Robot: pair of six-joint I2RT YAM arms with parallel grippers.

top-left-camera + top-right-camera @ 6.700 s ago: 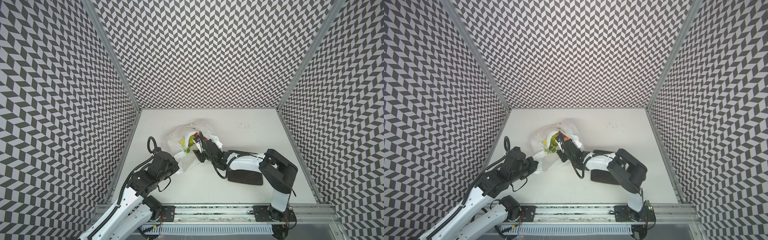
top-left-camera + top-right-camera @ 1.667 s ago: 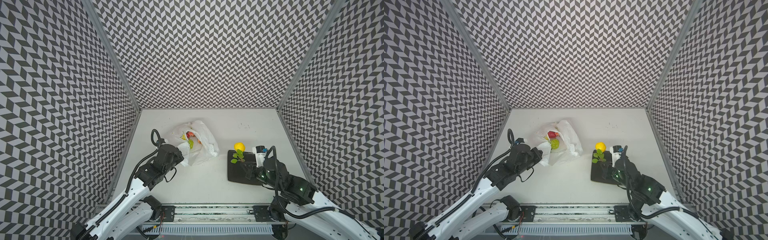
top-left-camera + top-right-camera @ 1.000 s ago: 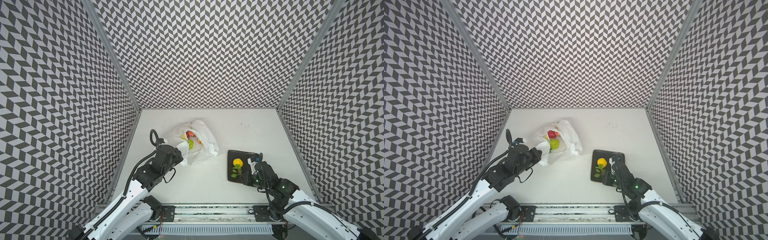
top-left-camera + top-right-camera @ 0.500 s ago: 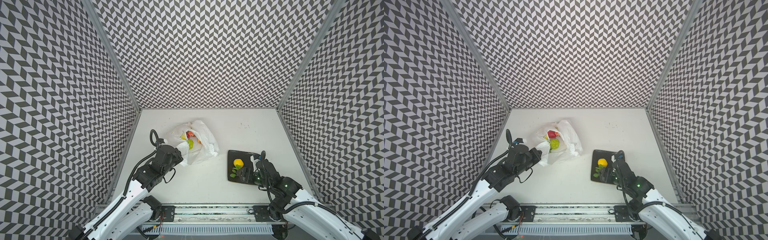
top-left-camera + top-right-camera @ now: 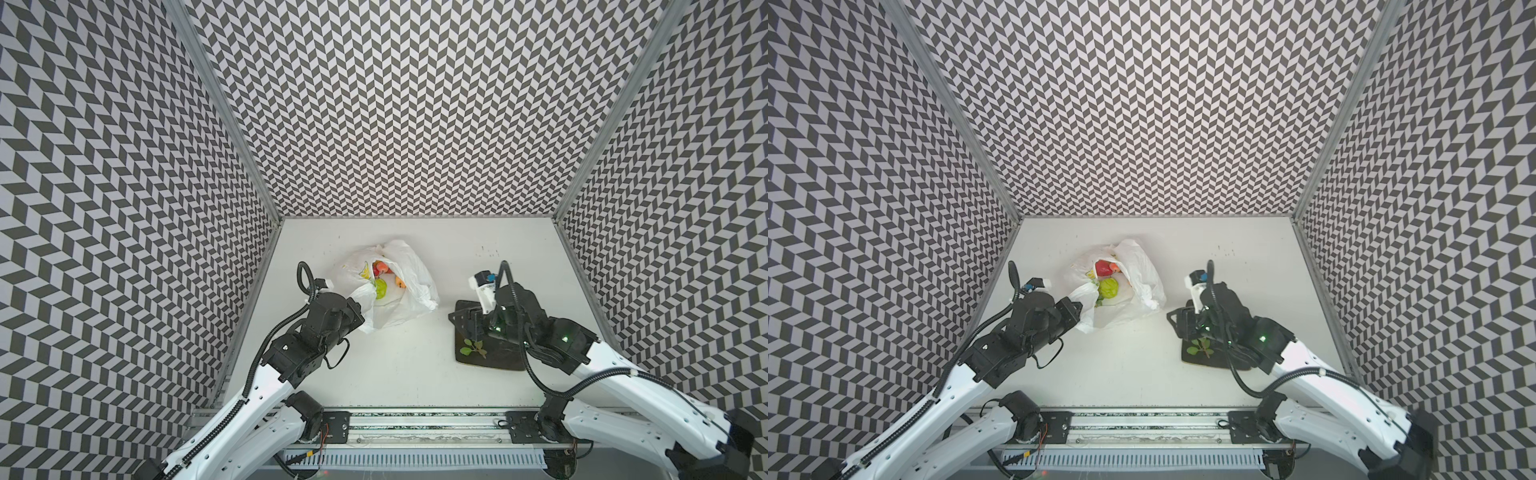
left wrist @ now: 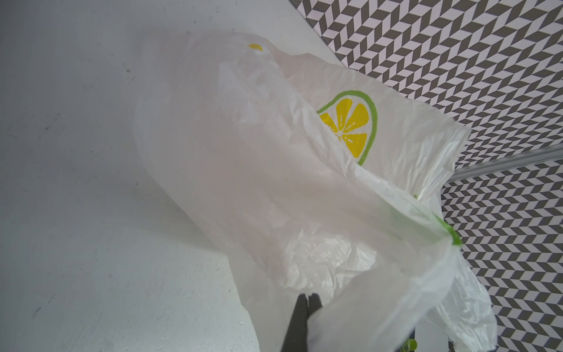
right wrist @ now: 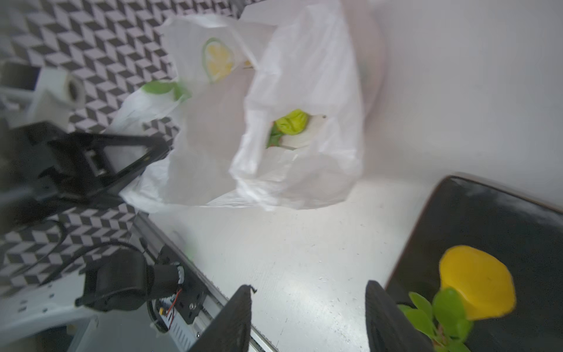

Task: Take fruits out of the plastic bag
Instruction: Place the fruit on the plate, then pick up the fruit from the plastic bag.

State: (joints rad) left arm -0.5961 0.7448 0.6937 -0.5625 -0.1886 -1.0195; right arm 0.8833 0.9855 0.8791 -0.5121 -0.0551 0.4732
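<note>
Your left claw (image 6: pixel 307 300) is pressed together on the plastic bag (image 6: pixel 259 183), pinching a fold of the thin white film at the rim of its mouth. From that pinch the bag spreads away from the claw and lies crumpled on the left half of the white table (image 5: pixel 395 374). Its mouth gapes upward in both top views. Inside it you can see a green pear (image 5: pixel 1108 288), a red piece (image 5: pixel 1104 267) just beyond the pear, and a bit of orange fruit (image 5: pixel 400 283) beside them. You cannot tell how many more lie under the film. A yellow lemon slice with a green rim is printed on the bag's side.

Your right claw (image 7: pixel 309 301) is spread, with nothing between its jaws but bare table. It hangs at the edge of the dark square plate (image 5: pixel 498 357) that faces the bag. On the plate, just beside that claw, lie a yellow lemon (image 7: pixel 475 283) and a green leafy sprig (image 5: pixel 471 348). In the right wrist view the sprig's leaves overlap the lemon. In the top views your right arm hides the lemon and only the sprig shows. The plate sits on the right half of the table, near the bag but not touching it.
</note>
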